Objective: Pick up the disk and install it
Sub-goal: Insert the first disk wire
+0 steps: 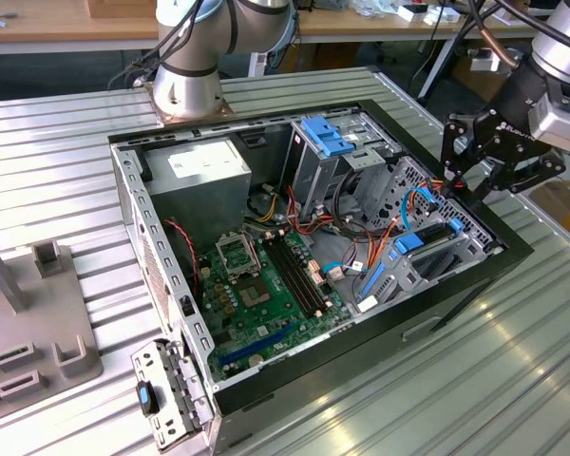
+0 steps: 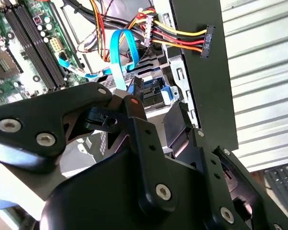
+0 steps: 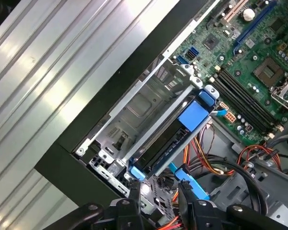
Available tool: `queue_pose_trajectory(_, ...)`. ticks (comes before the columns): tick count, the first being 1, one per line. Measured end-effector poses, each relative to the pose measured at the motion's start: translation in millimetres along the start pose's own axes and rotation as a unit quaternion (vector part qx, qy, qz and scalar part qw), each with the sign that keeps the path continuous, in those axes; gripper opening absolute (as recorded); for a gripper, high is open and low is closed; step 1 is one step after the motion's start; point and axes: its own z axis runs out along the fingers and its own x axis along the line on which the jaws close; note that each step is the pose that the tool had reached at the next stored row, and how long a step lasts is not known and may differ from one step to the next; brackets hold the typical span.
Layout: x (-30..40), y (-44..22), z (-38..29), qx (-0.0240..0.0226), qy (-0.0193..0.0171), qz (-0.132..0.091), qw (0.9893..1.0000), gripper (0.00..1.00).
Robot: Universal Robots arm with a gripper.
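First wrist view shows the gripper (image 3: 159, 203), jaws spread and holding nothing, just above the disk (image 3: 169, 143), which sits inside the metal cage (image 3: 134, 109), so I think a good grab needs the jaws straight over its blue end tabs (image 3: 137, 173).

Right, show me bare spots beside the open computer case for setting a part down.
Bare ribbed metal table lies along the black open computer case toward the exterior view's right, and between the case and the grey slotted fixture. Crowded: the drive cage corner, where the blue-railed dark grey disk, coloured cables and the open claw meet.
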Motion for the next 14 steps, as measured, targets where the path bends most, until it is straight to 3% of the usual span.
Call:
queue_pose_trajectory(4, 0.0, 0.0, 0.2, 0.0005, -0.0011, -0.036, 0.9994, 0.44)
queue_pose_trajectory(8, 0.1, -0.1, 0.5, 0.0012, -0.0022, -0.077, 0.9971, 0.44)
queue_pose_trajectory(14, 0.1, -0.1, 0.6, 0.0012, -0.0025, -0.081, 0.9967, 0.44)
